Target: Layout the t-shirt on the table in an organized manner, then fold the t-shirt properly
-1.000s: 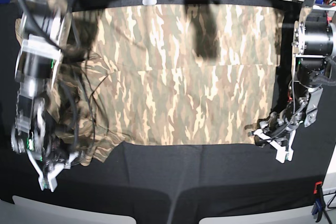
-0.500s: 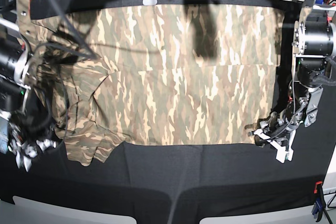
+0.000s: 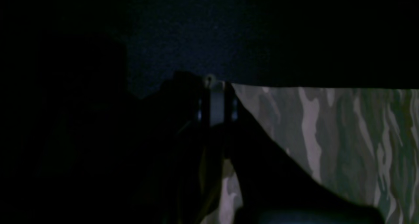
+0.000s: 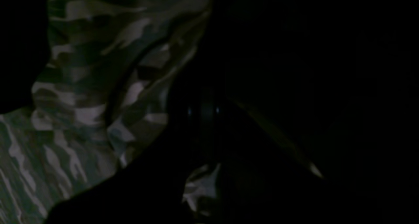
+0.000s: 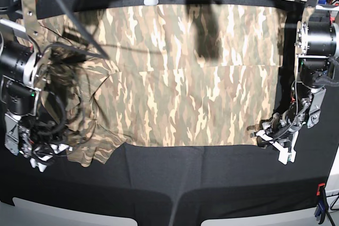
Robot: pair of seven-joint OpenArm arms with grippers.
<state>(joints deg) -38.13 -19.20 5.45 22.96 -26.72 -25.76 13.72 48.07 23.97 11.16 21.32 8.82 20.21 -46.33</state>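
The t-shirt (image 5: 190, 78) is soft, matt woven cloth, lightly creased. The table (image 5: 201, 183) wears a matt black cloth. By the left gripper (image 5: 273, 141), white fingers look like smooth plastic; the arm housings look glossy black.

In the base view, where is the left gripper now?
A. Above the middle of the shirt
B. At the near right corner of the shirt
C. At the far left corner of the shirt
B: the left gripper sits low at the shirt's near corner on that view's right side, on the table.
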